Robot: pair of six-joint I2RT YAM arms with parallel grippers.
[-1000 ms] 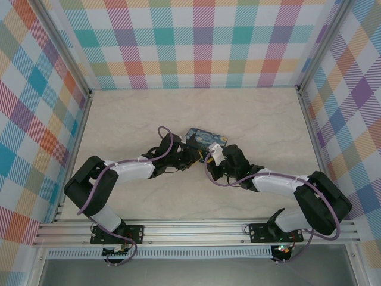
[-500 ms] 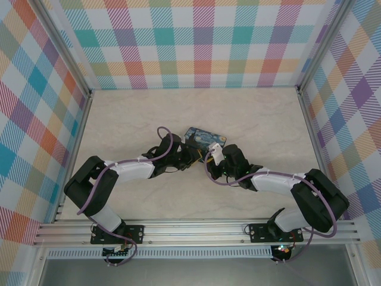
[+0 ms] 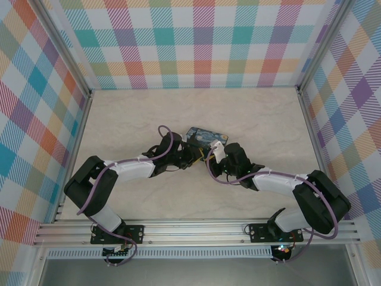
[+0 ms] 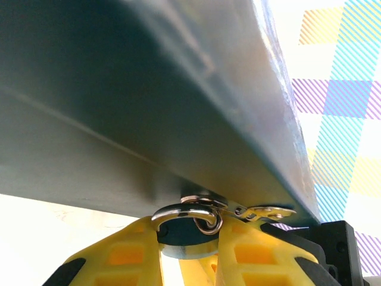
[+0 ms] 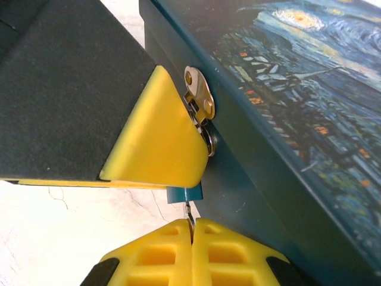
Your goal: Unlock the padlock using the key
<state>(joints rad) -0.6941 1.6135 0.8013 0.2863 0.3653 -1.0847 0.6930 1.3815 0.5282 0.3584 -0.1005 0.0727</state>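
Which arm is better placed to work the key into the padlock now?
Right. The right gripper has its jaws shut on the key, tip at the underside of the padlock; the left gripper clamps the padlock body steady.

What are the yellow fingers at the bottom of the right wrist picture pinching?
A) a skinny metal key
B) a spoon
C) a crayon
A: the right end effector is shut on the thin key, whose tip reaches up to the little blue padlock beside the painted box.
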